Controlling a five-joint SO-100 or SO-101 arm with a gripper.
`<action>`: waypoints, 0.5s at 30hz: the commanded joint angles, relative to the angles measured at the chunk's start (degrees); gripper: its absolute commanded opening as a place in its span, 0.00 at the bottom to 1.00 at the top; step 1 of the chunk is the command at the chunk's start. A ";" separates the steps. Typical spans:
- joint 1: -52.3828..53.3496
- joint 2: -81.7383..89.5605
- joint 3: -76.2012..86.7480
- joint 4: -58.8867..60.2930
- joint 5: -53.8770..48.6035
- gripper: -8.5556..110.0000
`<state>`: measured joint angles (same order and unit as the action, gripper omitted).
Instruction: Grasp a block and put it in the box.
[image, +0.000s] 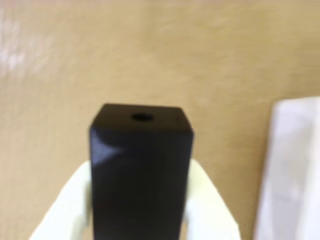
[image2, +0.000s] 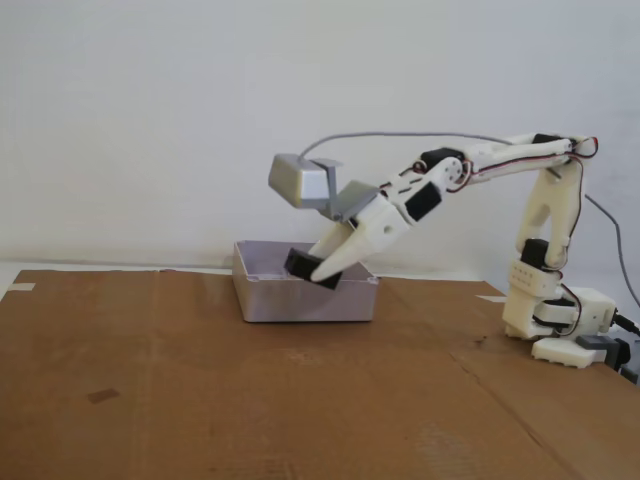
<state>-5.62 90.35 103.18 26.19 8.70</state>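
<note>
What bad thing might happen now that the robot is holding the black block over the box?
1. The block hangs tilted at the box's rim in the fixed view; on release it might clip the rim or bounce out.
2. The gripper sits low and close to the box's wall, so moving lower or sideways might shove the box.
3. In the wrist view the block sticks out beyond the fingers, so it might slip early.

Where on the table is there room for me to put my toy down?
The brown cardboard in front of the grey box is bare, all the way left. Bare too between the box and the arm's base. It's crowded at the box, where the fingers hold the black block.
</note>
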 joint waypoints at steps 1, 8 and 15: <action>4.57 10.02 -3.96 -1.14 -0.44 0.13; 12.83 11.07 -3.87 -1.14 -0.44 0.13; 19.86 10.28 -3.69 -1.14 -0.44 0.13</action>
<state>11.07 93.69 103.18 26.19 8.70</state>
